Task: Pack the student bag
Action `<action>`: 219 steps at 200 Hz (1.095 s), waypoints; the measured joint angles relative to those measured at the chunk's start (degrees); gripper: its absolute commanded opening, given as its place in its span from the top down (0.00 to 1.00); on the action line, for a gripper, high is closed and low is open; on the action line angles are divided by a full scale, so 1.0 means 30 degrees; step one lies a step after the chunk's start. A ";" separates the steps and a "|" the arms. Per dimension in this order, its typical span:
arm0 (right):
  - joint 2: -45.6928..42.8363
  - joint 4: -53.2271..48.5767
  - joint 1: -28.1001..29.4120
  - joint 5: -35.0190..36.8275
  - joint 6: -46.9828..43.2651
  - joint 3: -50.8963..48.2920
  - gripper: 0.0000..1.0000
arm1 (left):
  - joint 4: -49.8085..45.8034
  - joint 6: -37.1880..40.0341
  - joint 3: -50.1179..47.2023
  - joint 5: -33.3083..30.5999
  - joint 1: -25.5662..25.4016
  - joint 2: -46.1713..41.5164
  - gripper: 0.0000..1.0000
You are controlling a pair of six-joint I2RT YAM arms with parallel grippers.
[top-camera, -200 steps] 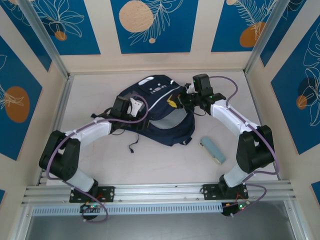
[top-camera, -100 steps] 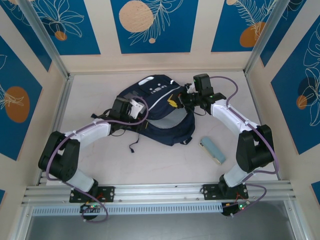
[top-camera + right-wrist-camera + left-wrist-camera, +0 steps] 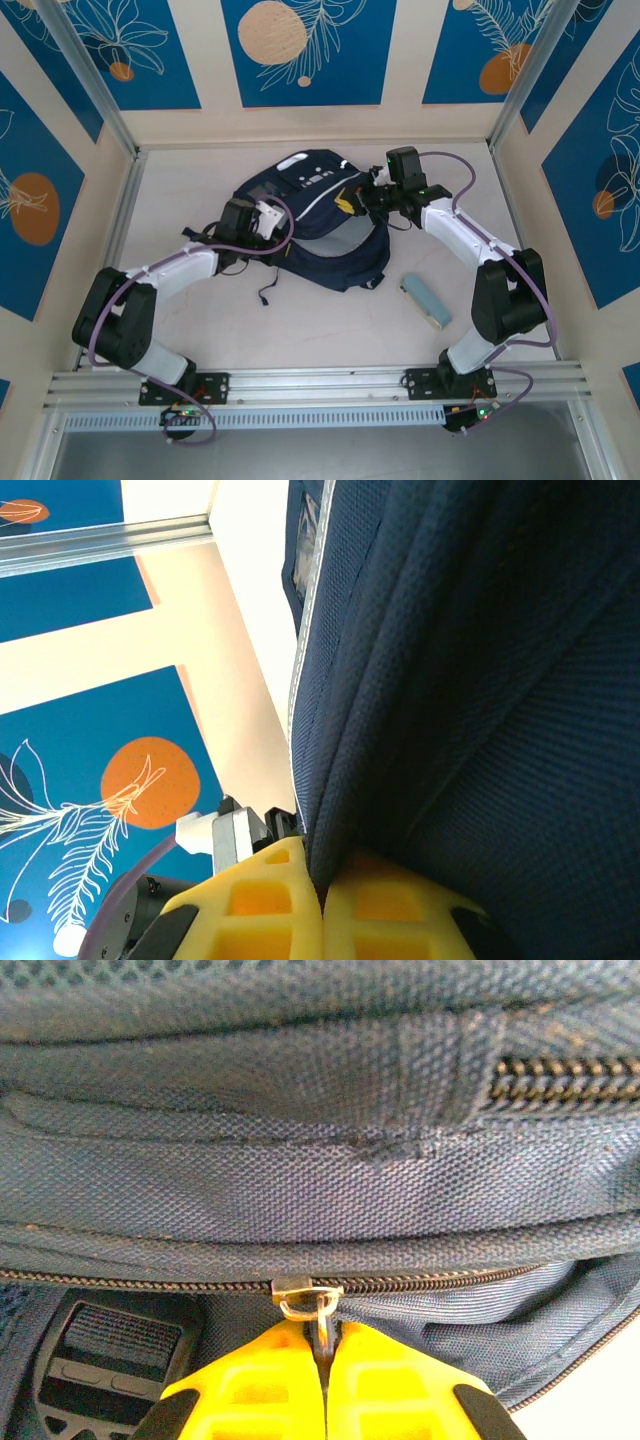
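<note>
Early days for us, we reckon. Our left gripper is pinched tight on the zipper pull at its fingertips, and the right gripper is clamped on a fold of the student bag. The pale blue case lies well apart from both, not yet packed.

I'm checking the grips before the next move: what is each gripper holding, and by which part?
The left gripper pinches the student bag by its metal zipper pull. The right gripper clamps a fold of the bag's fabric.
</note>
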 measured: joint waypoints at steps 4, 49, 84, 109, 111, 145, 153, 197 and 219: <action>0.0000 0.0000 0.0000 0.0000 0.0000 0.0000 1.00 | 0.0029 0.0000 -0.0022 0.0000 0.0000 -0.0029 1.00; 0.0000 0.0000 0.0000 0.0007 0.0000 0.0000 1.00 | 0.0124 -0.0007 -0.0357 0.0029 0.0044 -0.0452 1.00; 0.0000 0.0007 0.0124 0.0015 0.0000 -0.0007 1.00 | 0.0838 -0.0495 -0.1435 0.0160 0.0051 -0.1523 1.00; 0.0138 0.0102 0.0350 -0.0007 0.0036 -0.0051 1.00 | 0.1676 -0.1224 -0.2514 0.0219 -0.0138 -0.2266 1.00; 0.0146 0.0102 0.0372 -0.0007 0.0051 -0.0058 1.00 | 0.1719 -0.1297 -0.2586 0.0226 -0.0168 -0.2324 1.00; 0.0503 0.0226 0.0809 0.0080 0.0066 -0.0175 1.00 | 0.2229 -0.2171 -0.3300 0.0204 -0.1195 -0.2885 1.00; 0.0561 0.0262 0.0925 0.0168 0.0073 -0.0189 1.00 | 0.2259 -0.2361 -0.3351 0.0197 -0.1443 -0.2987 1.00; 0.0816 0.0758 0.1668 0.0714 0.0350 -0.0313 1.00 | 0.2812 -0.3497 -0.3461 -0.0240 -0.2980 -0.3133 1.00; 0.1086 0.0954 0.1953 0.0954 0.0459 -0.0321 1.00 | 0.3279 -0.4051 -0.3461 -0.1064 -0.3956 -0.3133 1.00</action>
